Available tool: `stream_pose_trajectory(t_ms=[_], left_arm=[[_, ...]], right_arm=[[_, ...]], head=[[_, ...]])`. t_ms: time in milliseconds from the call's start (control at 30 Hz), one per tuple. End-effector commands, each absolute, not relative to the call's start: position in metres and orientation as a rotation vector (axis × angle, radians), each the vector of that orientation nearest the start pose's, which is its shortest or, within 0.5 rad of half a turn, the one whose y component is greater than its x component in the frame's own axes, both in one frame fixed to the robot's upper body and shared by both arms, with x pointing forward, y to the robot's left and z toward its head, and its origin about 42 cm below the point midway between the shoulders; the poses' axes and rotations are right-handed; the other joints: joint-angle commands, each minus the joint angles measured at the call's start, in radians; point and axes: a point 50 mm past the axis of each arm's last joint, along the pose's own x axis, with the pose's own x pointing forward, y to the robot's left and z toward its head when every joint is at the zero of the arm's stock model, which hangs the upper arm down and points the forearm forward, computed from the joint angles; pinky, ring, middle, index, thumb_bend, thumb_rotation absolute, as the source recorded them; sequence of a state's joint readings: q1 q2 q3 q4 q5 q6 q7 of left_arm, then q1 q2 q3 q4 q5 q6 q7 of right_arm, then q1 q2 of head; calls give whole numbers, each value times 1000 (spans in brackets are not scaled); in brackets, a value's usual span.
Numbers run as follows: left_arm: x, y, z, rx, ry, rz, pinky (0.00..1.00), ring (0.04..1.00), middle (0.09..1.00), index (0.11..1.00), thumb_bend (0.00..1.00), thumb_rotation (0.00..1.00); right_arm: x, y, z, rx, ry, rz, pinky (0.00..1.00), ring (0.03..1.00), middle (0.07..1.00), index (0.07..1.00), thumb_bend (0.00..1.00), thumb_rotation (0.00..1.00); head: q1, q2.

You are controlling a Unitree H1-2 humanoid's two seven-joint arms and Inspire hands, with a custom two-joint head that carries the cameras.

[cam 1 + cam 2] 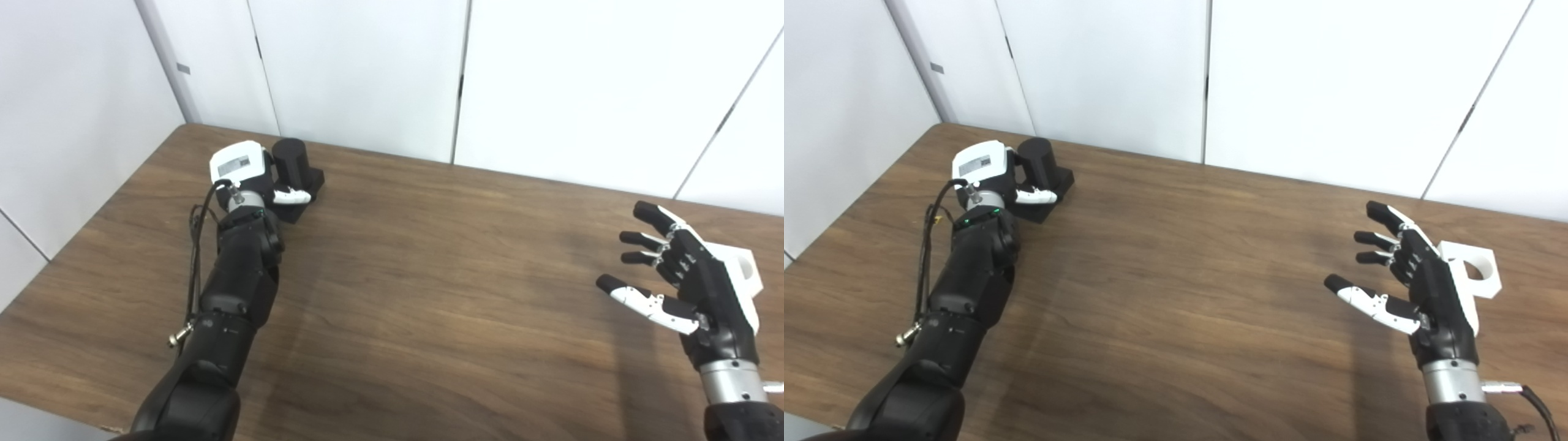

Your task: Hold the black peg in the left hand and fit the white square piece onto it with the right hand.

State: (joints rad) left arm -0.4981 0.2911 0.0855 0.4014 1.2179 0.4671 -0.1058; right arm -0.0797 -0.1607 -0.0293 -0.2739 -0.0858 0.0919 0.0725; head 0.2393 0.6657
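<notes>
Nearest the camera, the right hand hovers above the near right part of the counter, palm turned inward toward the middle. Its fingers are spread apart and slightly curled, the thumb stretched out to the left, and they hold nothing. Just behind that hand, partly hidden by it, the white square piece lies flat on the counter with a round hole through it. Whether the back of the hand touches the piece cannot be told from either view.

At the far left corner the left hand has its white back turned up toward the camera. Its thumb lies across the front of the black peg, low down where the round post meets its square base. The other fingers are hidden behind the hand and the peg, so it cannot be told whether they are closed around the peg or only lie against it. The peg stands upright, its base flat on the counter close to the far edge.

From that hand the black left forearm runs back to the bottom left of the picture, with a dark cable looped along its outer side. The peg and the white piece lie well apart, on opposite sides of the brown wood-grain counter. White wall panels stand behind its far edge.
</notes>
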Motion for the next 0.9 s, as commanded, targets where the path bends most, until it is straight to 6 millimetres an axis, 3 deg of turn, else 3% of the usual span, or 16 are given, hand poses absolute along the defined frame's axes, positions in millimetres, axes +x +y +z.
stream_pose_trajectory(t_ms=[0,333,633,867], left_arm=[[446,350,204,1400,318,474,693,916,956,759,946,518],[447,353,195,1411,346,448,690,917,963,782,948,527],[448,360,185,1416,343,455,670,886,926,757,921,440],[445,364,182,1398,318,460,661,862,882,645,886,314]], right_arm=[[301,-253,209,-263,-329,45,626,735,853,816,585,29],[301,-254,211,-258,-335,40,632,729,848,808,593,12],[300,-255,212,-262,-332,38,631,728,847,809,586,21],[300,-255,212,-259,-331,41,638,738,855,814,590,25]], head=[[-1,2],[-8,6],[-6,10],[-6,13]])
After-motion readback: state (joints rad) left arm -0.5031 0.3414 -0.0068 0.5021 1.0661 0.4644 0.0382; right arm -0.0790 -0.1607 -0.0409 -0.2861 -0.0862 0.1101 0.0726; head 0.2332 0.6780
